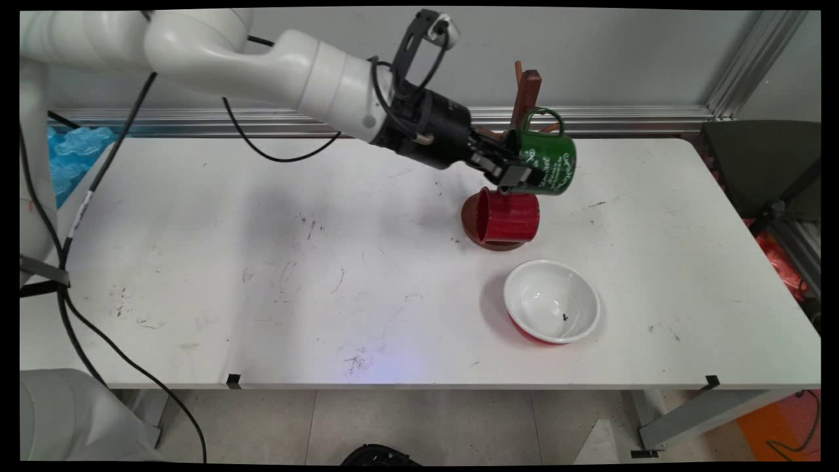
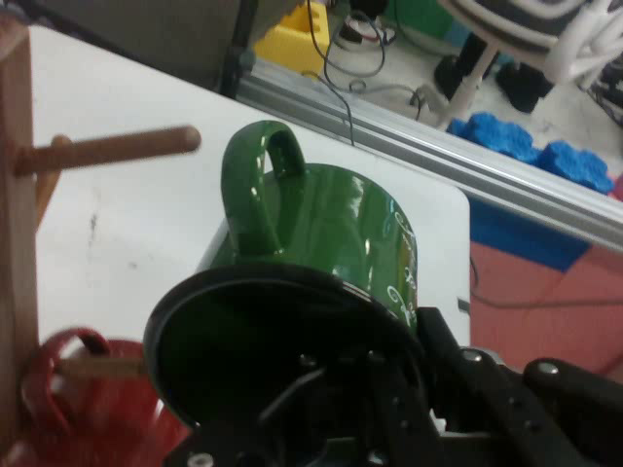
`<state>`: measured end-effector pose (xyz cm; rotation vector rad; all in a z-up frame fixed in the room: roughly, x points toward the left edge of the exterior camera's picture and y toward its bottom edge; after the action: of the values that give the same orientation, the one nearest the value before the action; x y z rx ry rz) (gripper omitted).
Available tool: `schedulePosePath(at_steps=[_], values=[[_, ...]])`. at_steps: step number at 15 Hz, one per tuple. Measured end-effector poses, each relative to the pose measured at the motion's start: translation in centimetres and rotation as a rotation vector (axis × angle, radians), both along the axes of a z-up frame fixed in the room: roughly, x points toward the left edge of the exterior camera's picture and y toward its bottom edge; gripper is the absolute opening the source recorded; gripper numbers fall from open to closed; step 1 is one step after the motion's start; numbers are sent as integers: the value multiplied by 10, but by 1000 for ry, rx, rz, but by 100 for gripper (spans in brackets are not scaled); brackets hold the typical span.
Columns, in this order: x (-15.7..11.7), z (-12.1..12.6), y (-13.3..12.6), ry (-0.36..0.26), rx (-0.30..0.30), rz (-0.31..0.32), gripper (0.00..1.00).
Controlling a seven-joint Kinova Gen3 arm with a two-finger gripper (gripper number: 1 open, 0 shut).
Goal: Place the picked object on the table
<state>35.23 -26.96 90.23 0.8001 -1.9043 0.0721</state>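
The landmark taken here is the wooden mug tree (image 1: 526,92), which stands at the far side of the desk (image 1: 262,262), right of centre. To its left, the hand (image 1: 510,172) is brought in from the upper left and is pinched on the rim of the green mug (image 1: 549,160); one finger is seen inside the mouth in the hand view. The mug is held tilted, handle uppermost, just beside a free peg (image 2: 117,151), apparently just taken off it. Below, a red mug (image 1: 508,216) is hung on a lower peg, just over the tree's round base. Nearer and slightly right of the tree, a white-lined red bowl (image 1: 552,301) stands apart. Open desk is left to the tree's right; the wall lies close behind.
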Motion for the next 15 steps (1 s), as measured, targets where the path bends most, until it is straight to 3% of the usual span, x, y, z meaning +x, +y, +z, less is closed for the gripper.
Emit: schedulePosePath(at_steps=[8,15], values=[[42,13,21,-120,16,-89,0],[90,17,19,-312,11,-161,0]])
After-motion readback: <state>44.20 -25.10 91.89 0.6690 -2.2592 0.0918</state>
